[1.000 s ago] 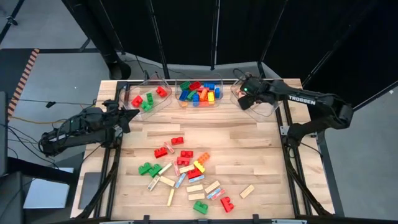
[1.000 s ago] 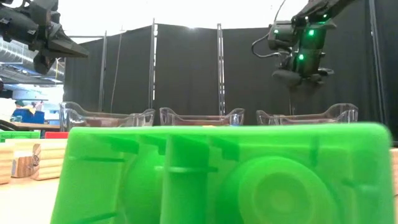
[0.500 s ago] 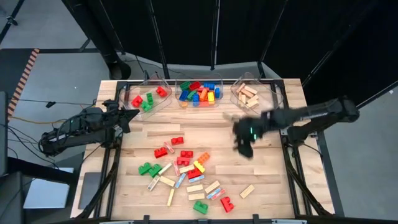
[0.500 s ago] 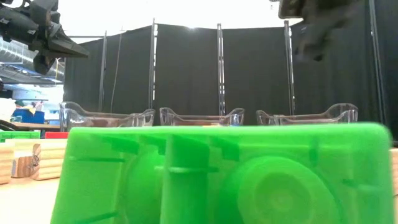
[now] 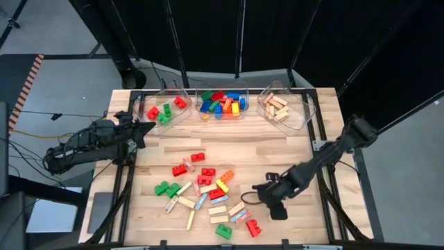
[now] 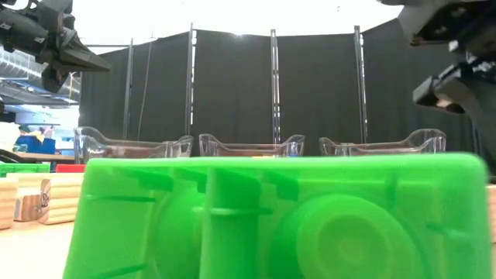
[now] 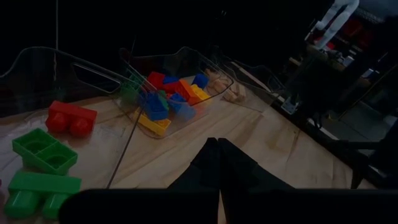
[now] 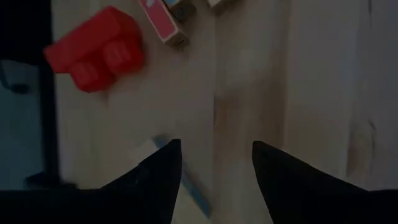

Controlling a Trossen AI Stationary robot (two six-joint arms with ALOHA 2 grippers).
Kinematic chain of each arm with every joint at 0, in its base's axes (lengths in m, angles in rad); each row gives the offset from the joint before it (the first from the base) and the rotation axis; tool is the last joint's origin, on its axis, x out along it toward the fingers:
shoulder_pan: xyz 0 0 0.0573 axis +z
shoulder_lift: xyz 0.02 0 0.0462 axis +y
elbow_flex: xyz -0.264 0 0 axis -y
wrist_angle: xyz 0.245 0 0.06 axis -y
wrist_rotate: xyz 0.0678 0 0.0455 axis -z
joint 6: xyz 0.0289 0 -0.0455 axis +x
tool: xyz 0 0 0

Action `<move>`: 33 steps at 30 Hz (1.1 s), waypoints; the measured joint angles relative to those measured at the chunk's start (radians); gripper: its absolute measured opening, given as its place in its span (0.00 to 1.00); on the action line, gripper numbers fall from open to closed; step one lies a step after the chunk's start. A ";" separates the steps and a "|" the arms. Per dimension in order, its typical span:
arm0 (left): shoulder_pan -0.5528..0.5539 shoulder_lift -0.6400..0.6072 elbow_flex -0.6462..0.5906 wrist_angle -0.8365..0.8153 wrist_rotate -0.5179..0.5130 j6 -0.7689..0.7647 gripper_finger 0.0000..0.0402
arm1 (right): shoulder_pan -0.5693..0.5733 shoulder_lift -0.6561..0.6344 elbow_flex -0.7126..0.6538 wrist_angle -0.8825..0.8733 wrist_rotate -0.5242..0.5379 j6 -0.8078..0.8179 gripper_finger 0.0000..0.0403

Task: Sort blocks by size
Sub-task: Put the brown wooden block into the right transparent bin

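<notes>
Your right claw [image 5: 262, 192] has swung from the upper-right bin [image 5: 300, 111] down to the lower-right scattered blocks [image 5: 208, 191], spread and empty, ready for another pick.

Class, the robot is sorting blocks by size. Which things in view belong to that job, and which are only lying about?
Part of the job:
- loose coloured plastic bricks and tan wooden bars on the table
- three clear plastic bins holding sorted blocks
- right gripper, jaws open, over the pile

Lying about:
- left gripper, jaws shut, waiting at the table's edge
- black curtains
</notes>
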 joint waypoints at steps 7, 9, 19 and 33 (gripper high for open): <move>0.000 0.000 0.000 0.000 0.000 0.000 0.01 | 0.069 0.056 0.012 -0.006 0.009 -0.100 0.58; 0.000 0.000 0.000 0.000 0.000 0.000 0.01 | 0.099 0.067 0.012 -0.013 0.007 -0.154 0.58; 0.000 0.000 0.000 0.000 0.000 0.000 0.01 | 0.181 0.075 0.012 -0.025 0.032 -0.235 0.59; 0.000 0.000 0.000 0.000 0.000 0.000 0.01 | 0.180 0.075 -0.070 0.077 0.051 -0.284 0.57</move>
